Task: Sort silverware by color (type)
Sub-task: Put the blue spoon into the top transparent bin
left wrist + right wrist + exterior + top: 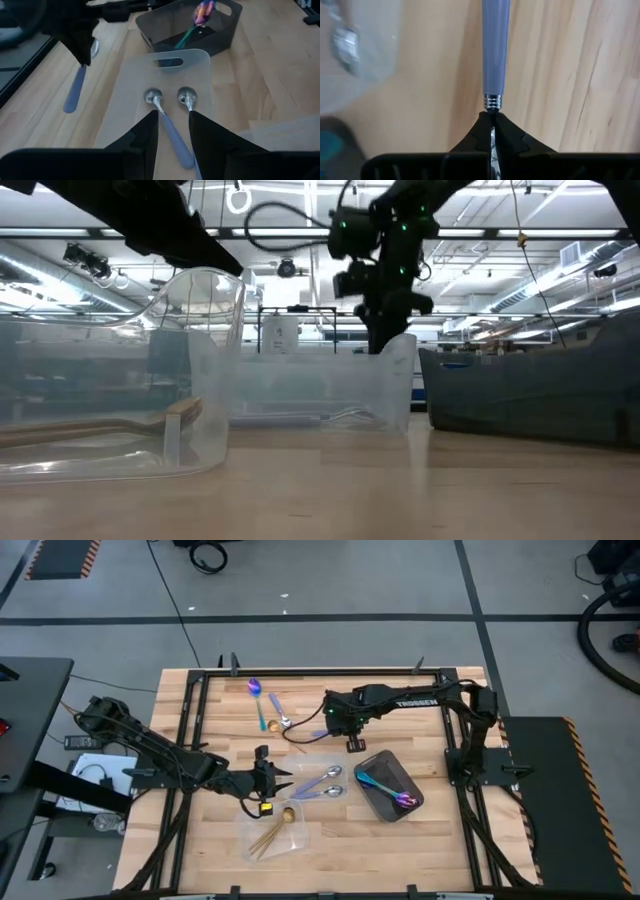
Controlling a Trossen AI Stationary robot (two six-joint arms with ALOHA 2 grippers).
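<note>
- The wooden table (420, 830) carries three containers: a dark tray (372, 799) on the right, and two clear plastic tubs, one in the middle (312, 766) and one nearer on the left (300, 837).
- The dark tray holds iridescent pieces (385, 789); how many cannot be told.
- The middle tub holds two silver spoons with pale blue handles (167, 122), side by side.
- The near tub holds gold pieces (274, 830); the count is unclear.
- On the bare wood at the far side lie two or three more pieces, one purple-teal (258, 700) and one silver (281, 716).
- The right claw (491, 118), above the table just beyond the middle tub, is pinched tight on the neck of a blue-handled spoon (496, 45).
- The left claw (173, 127) hovers over the middle tub, fingers partly apart, holding nothing.
</note>
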